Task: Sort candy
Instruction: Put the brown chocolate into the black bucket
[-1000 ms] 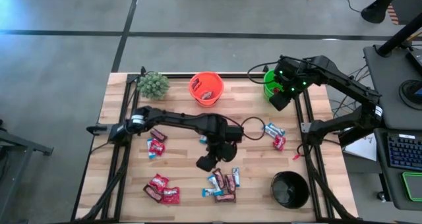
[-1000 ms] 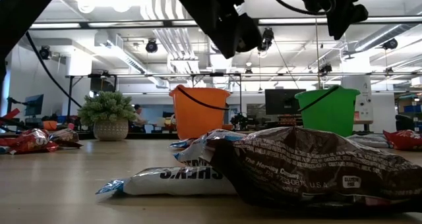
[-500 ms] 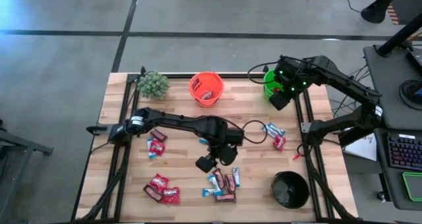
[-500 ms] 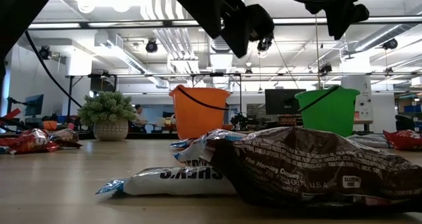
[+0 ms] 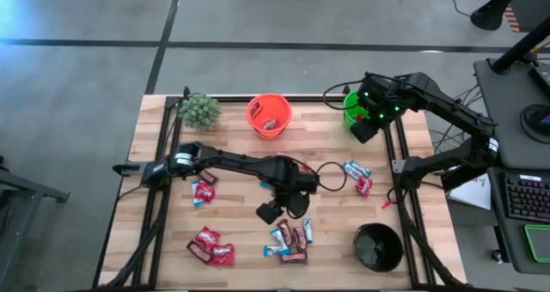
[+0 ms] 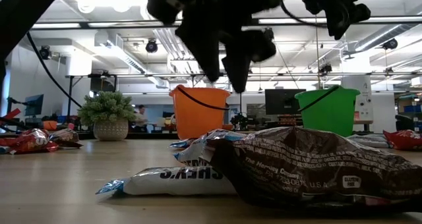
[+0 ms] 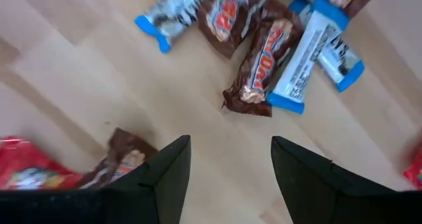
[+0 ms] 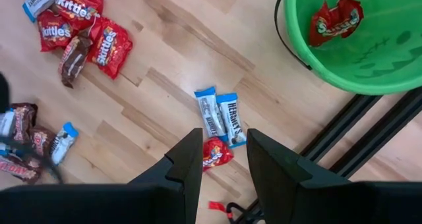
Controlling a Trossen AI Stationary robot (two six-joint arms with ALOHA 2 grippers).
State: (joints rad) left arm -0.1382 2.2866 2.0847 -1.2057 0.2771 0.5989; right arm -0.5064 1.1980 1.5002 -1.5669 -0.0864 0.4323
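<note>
A heap of candy (image 5: 290, 240) lies near the table's front edge: brown bars (image 7: 262, 69) and blue-and-white bars (image 7: 310, 49). My left gripper (image 5: 277, 209) (image 7: 227, 174) hangs open just above bare wood on the far side of this heap, pointing steeply down. More candy lies apart from it: red packets (image 5: 210, 247) at the front left, a few pieces (image 5: 202, 187) at mid left, and blue-and-white bars with a red packet (image 8: 217, 128) at the right. My right gripper (image 5: 364, 127) (image 8: 221, 168) waits open, high up beside the green bucket (image 8: 356, 46).
An orange bucket (image 5: 269, 114) with a piece inside stands at the far middle. The green bucket holds a red packet (image 8: 336, 20). A black bucket (image 5: 378, 246) sits at the front right, a small green plant (image 5: 199, 110) at the far left. Bare wood lies between the heaps.
My left gripper has come down toward the table by the front heap of candy and has rolled about its own axis. Its fingers now point more squarely down. No candy has moved.
</note>
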